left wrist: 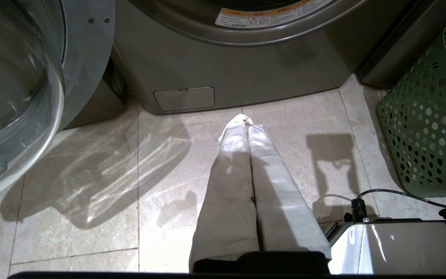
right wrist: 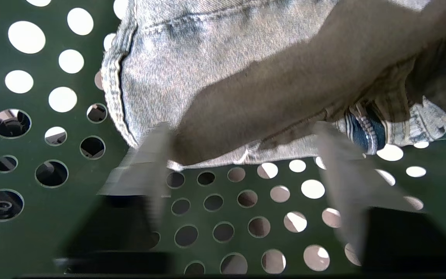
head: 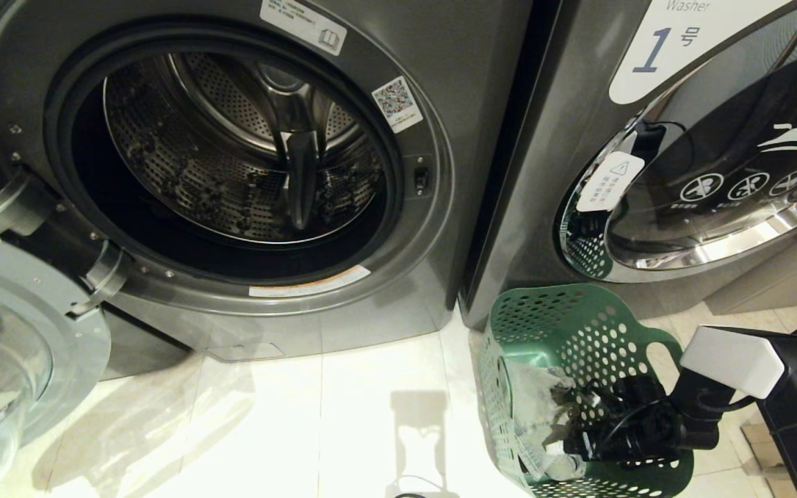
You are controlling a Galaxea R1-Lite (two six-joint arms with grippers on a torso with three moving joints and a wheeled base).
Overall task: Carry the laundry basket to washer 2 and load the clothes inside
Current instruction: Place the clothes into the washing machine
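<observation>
With washer 2 (head: 246, 166) standing open ahead of me, drum empty and door swung to my left, I judge the carrying done and loading begun. Beside it on the floor sits the laundry basket (head: 571, 325), below the washer marked 1 (head: 689, 138). I have my right gripper (right wrist: 242, 155) down inside the basket, fingers spread either side of the clothes (right wrist: 192, 77), not yet clamped on the denim. My left gripper (left wrist: 246, 128) hangs pinched together over the tiles. Next I should close firmly on the fabric, then lift clear of the rim.
</observation>
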